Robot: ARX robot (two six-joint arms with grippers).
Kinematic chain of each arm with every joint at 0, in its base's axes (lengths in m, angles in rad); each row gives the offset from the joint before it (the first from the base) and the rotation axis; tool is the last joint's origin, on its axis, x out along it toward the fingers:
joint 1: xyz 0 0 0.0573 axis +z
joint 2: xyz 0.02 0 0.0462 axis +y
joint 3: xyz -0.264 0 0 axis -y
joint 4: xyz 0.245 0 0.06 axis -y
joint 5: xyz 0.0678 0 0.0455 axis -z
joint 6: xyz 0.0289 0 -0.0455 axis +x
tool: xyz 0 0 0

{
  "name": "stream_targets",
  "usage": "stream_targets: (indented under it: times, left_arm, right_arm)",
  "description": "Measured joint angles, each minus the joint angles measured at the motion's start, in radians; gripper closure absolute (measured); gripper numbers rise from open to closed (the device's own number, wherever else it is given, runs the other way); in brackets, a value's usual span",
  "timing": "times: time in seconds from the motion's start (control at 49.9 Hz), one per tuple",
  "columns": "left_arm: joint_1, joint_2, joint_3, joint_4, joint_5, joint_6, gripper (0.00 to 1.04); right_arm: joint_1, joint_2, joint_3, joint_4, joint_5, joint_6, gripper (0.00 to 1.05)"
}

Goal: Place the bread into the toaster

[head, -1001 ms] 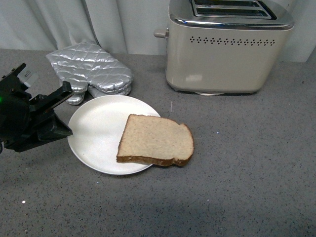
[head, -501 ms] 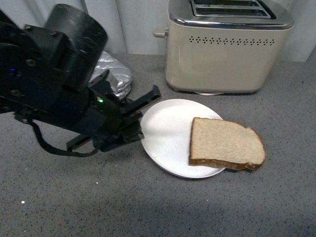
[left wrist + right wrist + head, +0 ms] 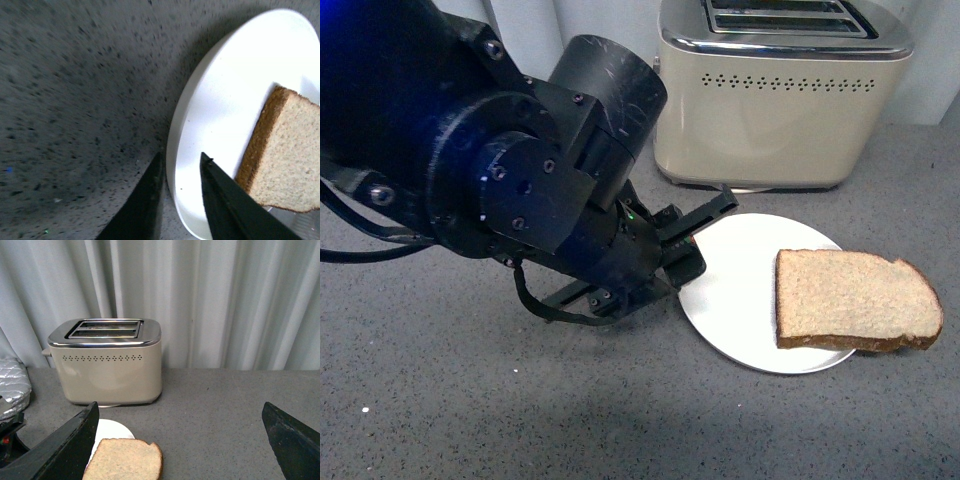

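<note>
— Near the toaster (image 3: 785,100), on its front side, what is different vs. 1 sec ago?
— The plate (image 3: 735,290) w/ the bread (image 3: 855,312) has travelled. Before, it lay well off from the toaster, beyond the lever (image 3: 46,353) end. Now it lies just in front of the toaster, about mid of its front. Toaster itself did not move.
— Who moved it?
— I judge the left claw (image 3: 181,156). Its fingers (image 3: 145,200) stand close together, only a narrow gap, and the plate rim sits in this gap. So it seems to be letting go of the rim and to have dragged plate + bread together. The slice itself is not gripped.
— Bread pos. now?
— Flat on the plate, rounded end hanging over the plate edge on the side away from the lever. Not in the slots (image 3: 785,15) yet; they are up on the toaster top.
— And the right claw (image 3: 180,407)?
— Spread wide, nothing in it, hanging above the table (image 3: 225,400) and facing the toaster front.
— Meaning for the task?
— Prob. prep only: bread is now closer to the toaster and to the right arm. Grip on the slice is not yet done. Risk: w/ such overhang, one more pull may slide it off.
</note>
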Motion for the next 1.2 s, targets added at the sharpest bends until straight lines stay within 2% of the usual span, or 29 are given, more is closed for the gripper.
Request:
stream_targets:
  times: [0.12, 0.26, 0.28, 0.461, 0.481, 0.521, 0.581, 0.661, 0.701, 0.761, 1.001, 1.041, 1.202]
  left_arm:
    - [0.013, -0.075, -0.064, 0.048, -0.092, 0.050, 0.65]
    - [0.036, -0.224, -0.174, 0.128, -0.326, 0.171, 0.43]
    - [0.038, -0.231, -0.180, 0.134, -0.336, 0.183, 0.41]
    - [0.041, -0.433, -0.381, 0.384, -0.577, 0.414, 0.14]
    - [0.040, -0.437, -0.396, 0.413, -0.591, 0.452, 0.14]
    - [0.044, -0.450, -0.469, 0.602, -0.631, 0.539, 0.20]
    - [0.058, -0.460, -0.563, 0.816, -0.620, 0.650, 0.29]
    - [0.086, -0.487, -0.663, 0.988, -0.584, 0.743, 0.40]
    - [0.119, -0.534, -0.721, 1.056, -0.563, 0.780, 0.49]
    - [0.162, -0.628, -0.772, 1.032, -0.535, 0.813, 0.62]
    - [0.258, -0.856, -0.894, 0.937, -0.442, 0.842, 0.98]
    - [0.270, -0.878, -0.908, 0.925, -0.431, 0.841, 1.02]
    - [0.326, -1.024, -0.974, 0.844, -0.364, 0.851, 1.01]
  right_arm:
    - [0.000, 0.000, 0.000, 0.000, 0.000, 0.000, 0.10]
    - [0.000, 0.000, 0.000, 0.000, 0.000, 0.000, 0.10]
    - [0.000, 0.000, 0.000, 0.000, 0.000, 0.000, 0.10]
    - [0.000, 0.000, 0.000, 0.000, 0.000, 0.000, 0.10]
    - [0.000, 0.000, 0.000, 0.000, 0.000, 0.000, 0.10]
    - [0.000, 0.000, 0.000, 0.000, 0.000, 0.000, 0.10]
    - [0.000, 0.000, 0.000, 0.000, -0.001, 0.000, 0.10]
    - [0.000, 0.000, 0.000, 0.000, 0.000, 0.000, 0.10]
    - [0.000, 0.000, 0.000, 0.000, 0.001, 0.000, 0.10]
    - [0.000, 0.000, 0.000, 0.000, 0.001, 0.000, 0.10]
    - [0.000, 0.000, 0.000, 0.000, -0.001, 0.000, 0.10]
    - [0.000, 0.000, 0.000, 0.000, -0.001, 0.000, 0.10]
    - [0.000, 0.000, 0.000, 0.000, 0.000, 0.000, 0.10]
